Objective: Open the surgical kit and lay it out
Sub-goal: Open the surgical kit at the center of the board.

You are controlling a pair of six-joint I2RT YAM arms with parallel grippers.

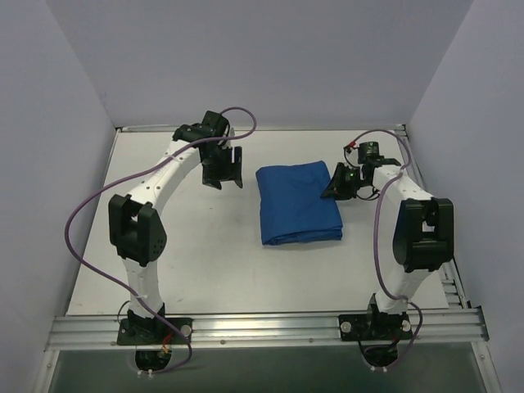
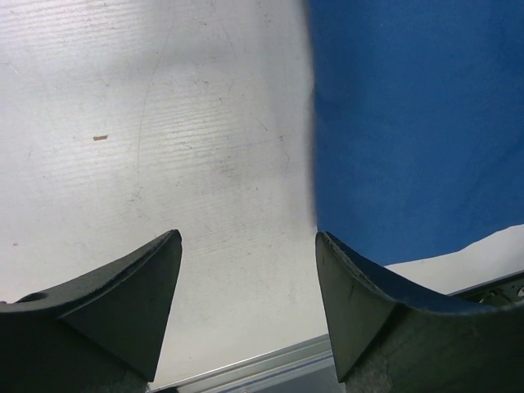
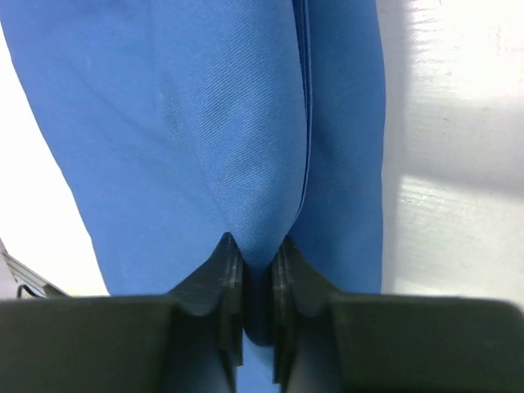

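The folded blue cloth bundle point(image 1: 299, 203) lies flat near the middle of the worktop point(image 1: 205, 262). It is roughly square, and no tray or instruments show. The right jaws are pressed together on a pinch of cloth at the middle of the bundle's right edge, and the wrist view shows fabric gathered between them, with 1 fold line running straight away. The left jaws hang spread just beside the bundle's left edge, touching nothing. The right arm is the 1 engaged, so the flap would likely peel leftward or toward the bases, where bare worktop lies open. The side rail point(image 1: 409, 155) close behind that wrist leaves little room rightward.
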